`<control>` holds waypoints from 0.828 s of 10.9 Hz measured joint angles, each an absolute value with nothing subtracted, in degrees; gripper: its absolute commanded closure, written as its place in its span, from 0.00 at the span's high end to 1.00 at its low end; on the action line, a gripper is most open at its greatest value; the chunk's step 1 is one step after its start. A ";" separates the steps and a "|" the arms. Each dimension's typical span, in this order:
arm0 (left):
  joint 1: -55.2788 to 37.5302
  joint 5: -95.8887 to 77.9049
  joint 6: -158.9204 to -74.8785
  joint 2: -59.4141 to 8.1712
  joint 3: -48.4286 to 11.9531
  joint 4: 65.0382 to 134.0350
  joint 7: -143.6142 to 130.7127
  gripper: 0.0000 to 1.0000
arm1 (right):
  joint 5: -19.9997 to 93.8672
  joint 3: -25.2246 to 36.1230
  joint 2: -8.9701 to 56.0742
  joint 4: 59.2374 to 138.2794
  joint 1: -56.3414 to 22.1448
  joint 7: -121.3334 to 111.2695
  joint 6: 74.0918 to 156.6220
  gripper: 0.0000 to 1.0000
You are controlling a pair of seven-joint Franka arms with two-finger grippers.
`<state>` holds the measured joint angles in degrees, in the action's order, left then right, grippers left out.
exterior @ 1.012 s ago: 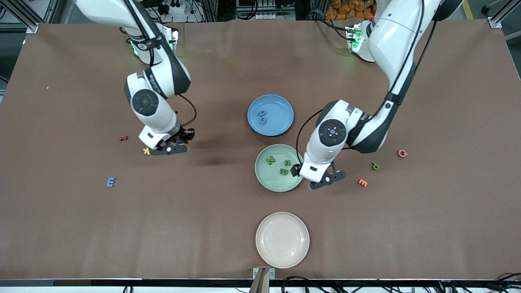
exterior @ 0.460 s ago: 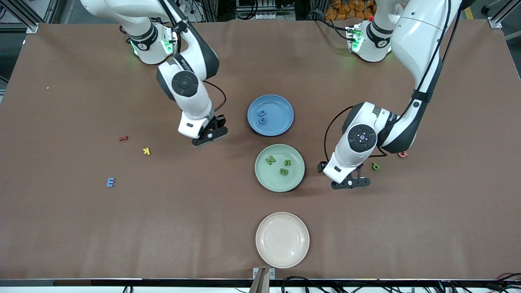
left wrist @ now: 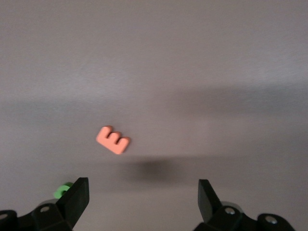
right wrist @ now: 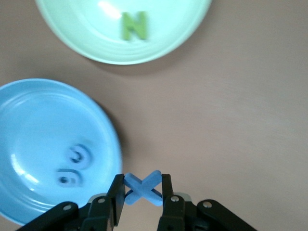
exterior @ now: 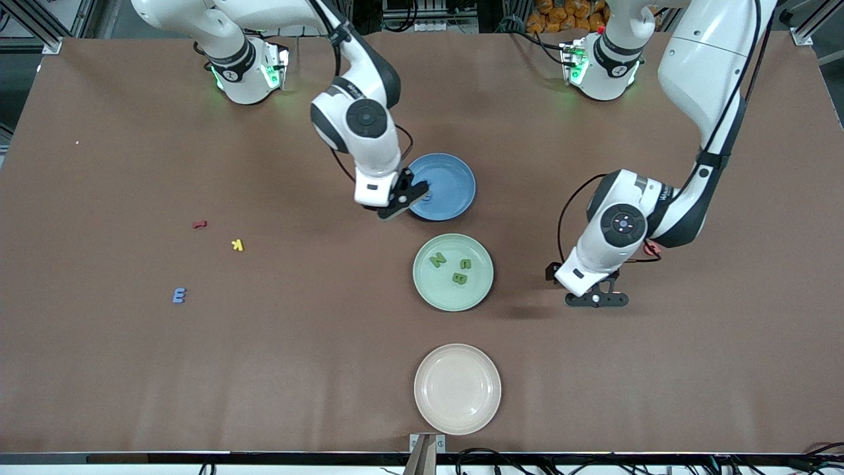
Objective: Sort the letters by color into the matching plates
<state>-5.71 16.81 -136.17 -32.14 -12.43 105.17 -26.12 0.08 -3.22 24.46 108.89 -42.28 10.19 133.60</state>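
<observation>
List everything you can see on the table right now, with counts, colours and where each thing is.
Blue plate: one, mid-table, holding two blue letters.
Green plate: one, nearer the camera, holding three green letters.
Cream plate: one, nearest the camera.
Loose letters toward the right arm's end: red, yellow K, blue E.
Orange E: one, under the left gripper.
Green letter: one, beside it.
Red letter: one, partly hidden by the left arm.
Right gripper: shut on a blue X, at the blue plate's rim.
Left gripper: open.

Three plates and twelve letters (four blue, four green).
</observation>
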 measured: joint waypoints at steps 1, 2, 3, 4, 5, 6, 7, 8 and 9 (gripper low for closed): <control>-4.28 16.81 -138.09 -31.82 -12.44 106.85 -24.31 1.00 | 0.08 -3.92 26.14 107.27 -43.54 10.19 133.60 0.29; -3.00 16.81 -140.38 -31.57 -12.45 108.60 -22.96 1.00 | 0.09 -4.33 27.84 105.64 -44.97 10.20 133.60 0.29; -1.81 16.82 -142.90 -31.53 -12.45 110.24 -21.05 1.00 | 0.09 -4.49 29.34 104.15 -46.30 10.21 133.60 0.30; -0.64 16.82 -145.10 -31.53 -12.46 111.84 -19.32 1.00 | 0.10 -4.68 30.61 102.92 -47.37 10.21 133.60 0.37; 0.28 16.82 -146.48 -31.53 -12.47 113.00 -18.19 1.00 | 0.10 -4.89 31.56 102.06 -48.03 10.21 133.60 0.99; 0.80 16.82 -146.91 -31.52 -12.46 113.59 -17.39 1.00 | 0.10 -5.44 32.31 101.43 -48.22 10.21 133.53 1.00; 1.16 16.82 -147.00 -31.48 -12.43 113.98 -16.62 1.00 | 0.10 -5.90 32.84 101.08 -48.23 10.41 133.29 1.00; 1.67 16.82 -147.03 -31.43 -12.42 114.27 -15.66 1.00 | 0.10 -6.02 33.14 100.92 -48.23 10.44 132.89 1.00; 2.31 16.83 -147.03 -31.37 -12.41 114.56 -14.72 1.00 | 0.10 -5.99 33.24 100.81 -48.16 10.44 132.07 1.00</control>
<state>2.31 16.83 -147.03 -31.37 -12.41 114.56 -14.72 0.10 -5.99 33.24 100.81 -48.16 10.44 132.07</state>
